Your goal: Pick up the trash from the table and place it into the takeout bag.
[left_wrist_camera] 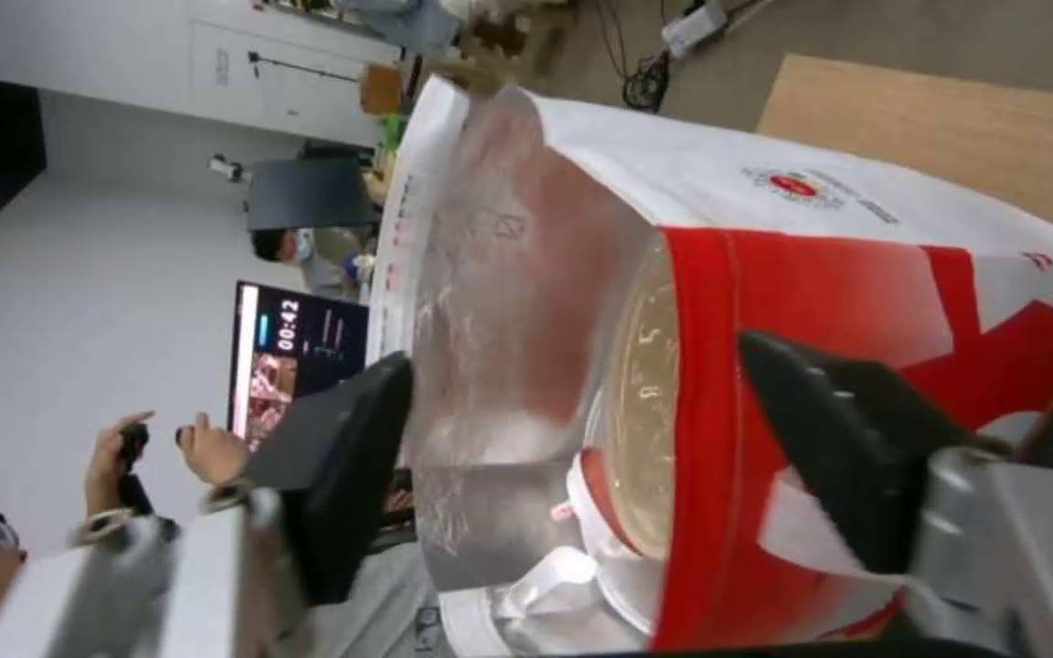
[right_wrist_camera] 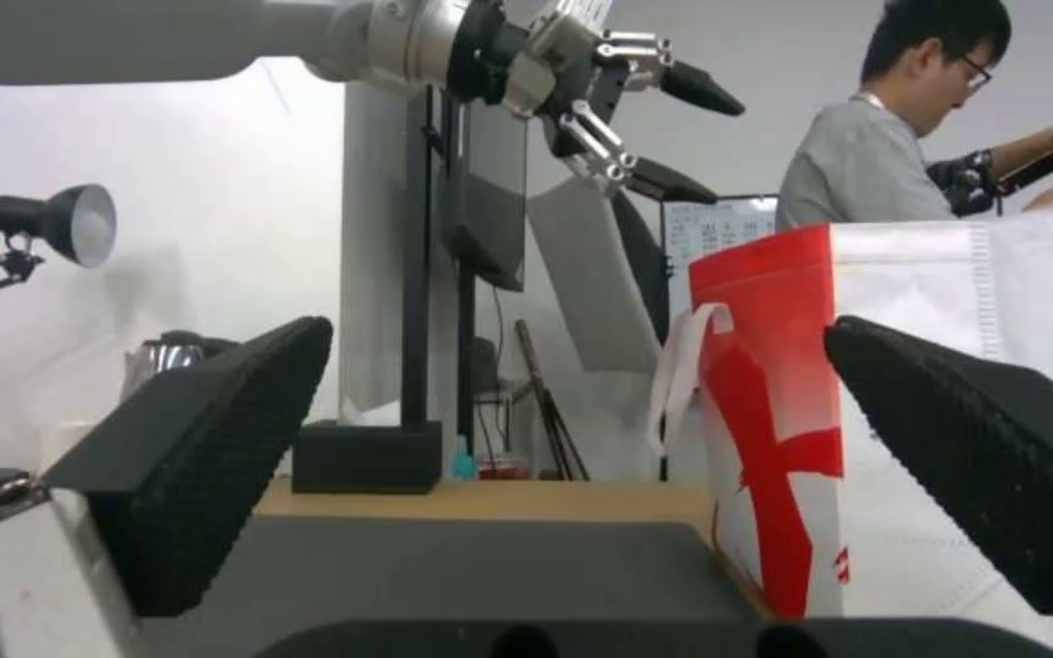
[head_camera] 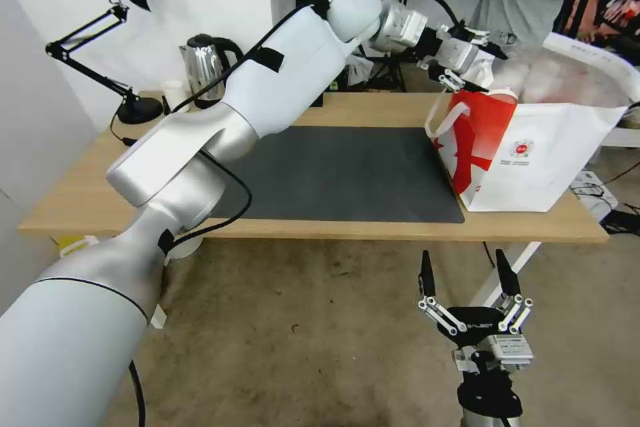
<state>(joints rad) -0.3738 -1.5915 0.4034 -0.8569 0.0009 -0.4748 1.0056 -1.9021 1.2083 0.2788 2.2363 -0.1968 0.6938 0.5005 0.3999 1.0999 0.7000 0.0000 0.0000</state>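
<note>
Red-logo takeout bag (head_camera: pixel 533 167) under spread, empty left gripper (head_camera: pixel 470 63); "GALBOT"-marked right gripper (head_camera: pixel 470 280) agape

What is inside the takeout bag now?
Through the open top of the takeout bag, the left wrist view shows silvery foil lining and a lidded beige container lying roughly flat against the red wall. Anything deeper is hidden.

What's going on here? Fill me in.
The left gripper hangs open over the mouth of the takeout bag, which stands at the right end of the table. Inside the bag, the left wrist view shows a lidded beige container lying roughly flat against the red wall. The right gripper waits open in front of the table's near edge, holding nothing.
</note>
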